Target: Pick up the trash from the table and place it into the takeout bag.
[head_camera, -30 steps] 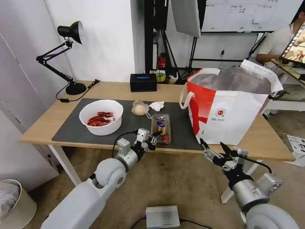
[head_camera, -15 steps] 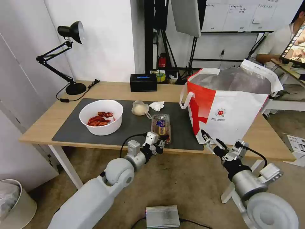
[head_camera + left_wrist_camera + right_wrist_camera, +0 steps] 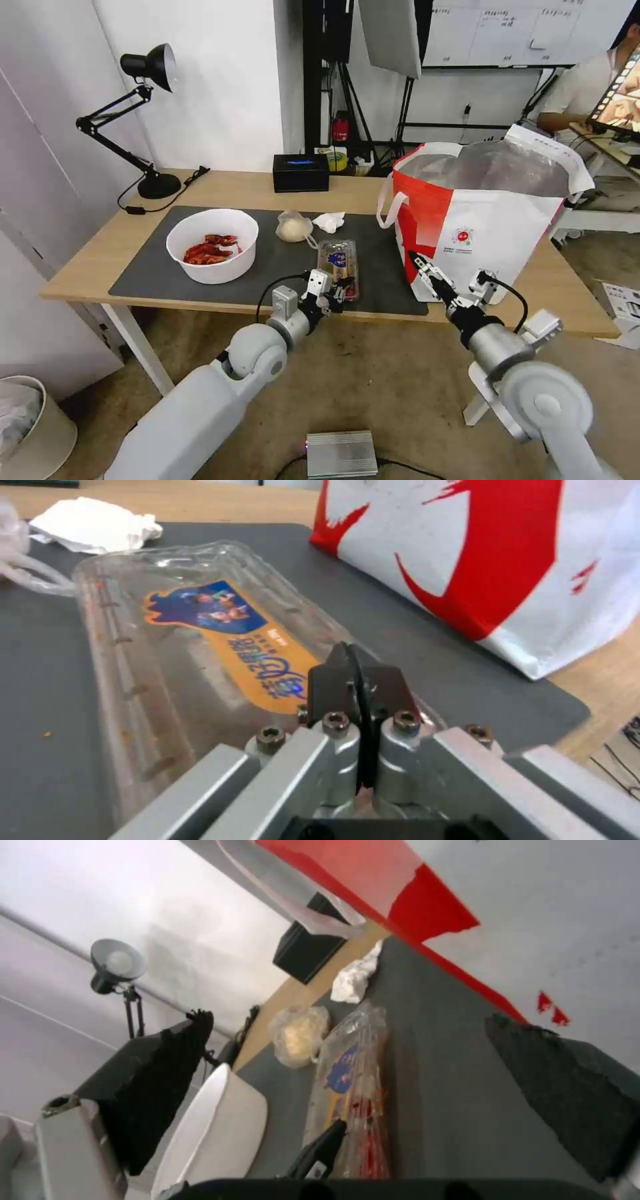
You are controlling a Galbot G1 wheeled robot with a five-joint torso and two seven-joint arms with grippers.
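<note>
The trash lies on the table's (image 3: 87, 267) dark mat (image 3: 147, 273): a white bowl (image 3: 212, 245) of red shells, a small clear bag (image 3: 293, 227) of beige stuff, a crumpled tissue (image 3: 329, 221) and a clear hinged tray (image 3: 337, 261). My left gripper (image 3: 339, 291) is shut, its fingertips (image 3: 347, 655) over the near end of the tray (image 3: 200, 630), with nothing seen between them. My right gripper (image 3: 445, 267) stands open at the near lower corner of the takeout bag (image 3: 480, 227). In the right wrist view its fingers (image 3: 167, 1075) spread wide, with the tray (image 3: 353, 1070) beyond.
A black box (image 3: 301, 173) stands at the table's back edge and a black desk lamp (image 3: 148, 120) at the back left. The takeout bag takes up the table's right end, top open. A bin (image 3: 30, 427) stands on the floor at the left.
My left gripper has moved right and forward to the tray's near end. My right gripper has moved forward to the bag's lower corner.
</note>
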